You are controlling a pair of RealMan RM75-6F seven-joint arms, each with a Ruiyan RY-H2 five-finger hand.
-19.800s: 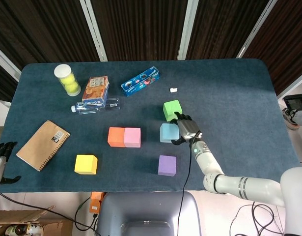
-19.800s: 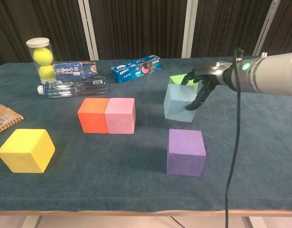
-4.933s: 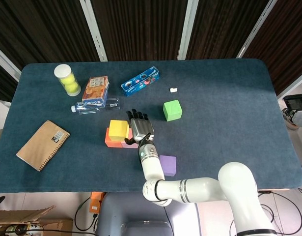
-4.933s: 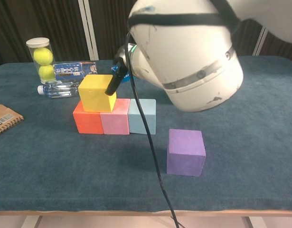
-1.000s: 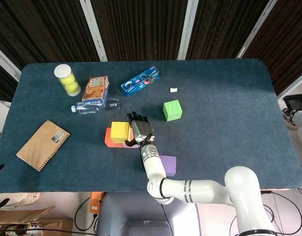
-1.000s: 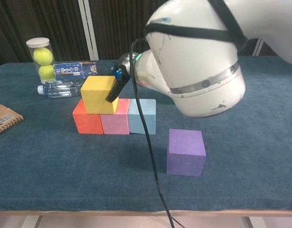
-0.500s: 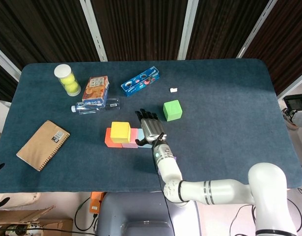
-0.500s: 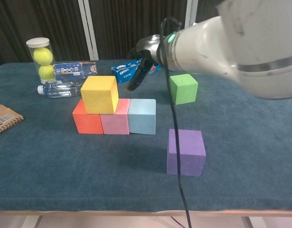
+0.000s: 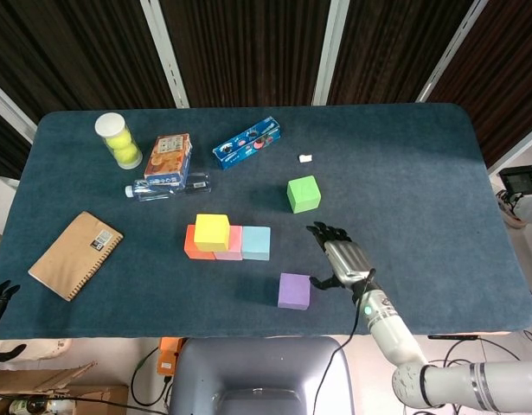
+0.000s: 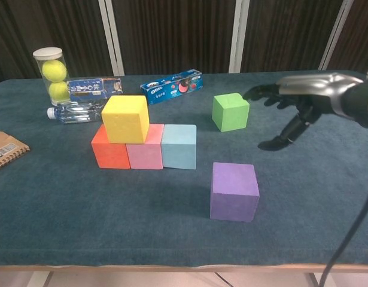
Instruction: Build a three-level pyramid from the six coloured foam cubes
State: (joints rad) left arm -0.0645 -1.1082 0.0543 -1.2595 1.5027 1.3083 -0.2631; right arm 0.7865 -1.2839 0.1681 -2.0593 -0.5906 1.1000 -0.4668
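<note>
The right hand [image 9: 342,259] hung with fingers spread, holding nothing, just right of the purple cube [image 9: 294,290]. Best to grasp that cube squarely on opposite faces, then seat it on pink [image 10: 147,146] and blue [image 10: 179,146], beside yellow [image 10: 125,118].

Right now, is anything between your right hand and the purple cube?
Nothing visible. The right hand hangs open just right of the purple cube, bare cloth between them. The green cube sits farther back, clear of that path.
</note>
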